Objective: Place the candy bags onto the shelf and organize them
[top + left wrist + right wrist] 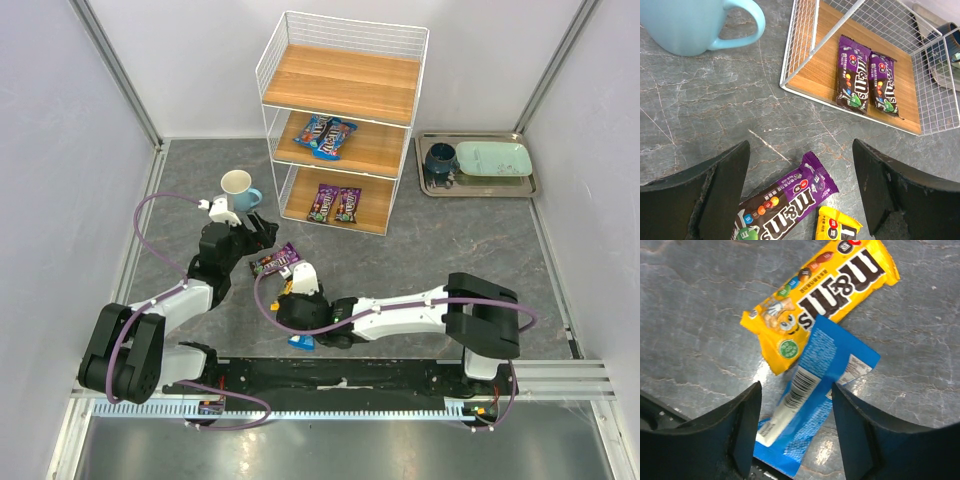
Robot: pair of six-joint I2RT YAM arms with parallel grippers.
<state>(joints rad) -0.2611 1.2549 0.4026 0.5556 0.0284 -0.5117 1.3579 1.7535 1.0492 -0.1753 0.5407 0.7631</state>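
Observation:
The shelf (pixel 340 80) stands at the back centre, with blue candy bags (pixel 325 135) on its middle board and two purple ones (pixel 335 203) on the bottom board. A loose purple bag (pixel 785 205) lies flat on the table below and in front of my open left gripper (pixel 801 145), untouched. Beside it shows a corner of the yellow bag (pixel 835 227). My right gripper (pixel 796 387) is low over a blue bag (pixel 840 355) that lies back-side up across an end of the yellow bag (pixel 830 285). Its jaws stand on either side of the blue bag with gaps showing.
A light blue mug (pixel 240 188) stands left of the shelf, just beyond my left gripper. A metal tray (pixel 480 190) at the back right holds a dark cup (pixel 440 160) and a pale green plate (pixel 493 158). The arms' base rail runs along the near edge.

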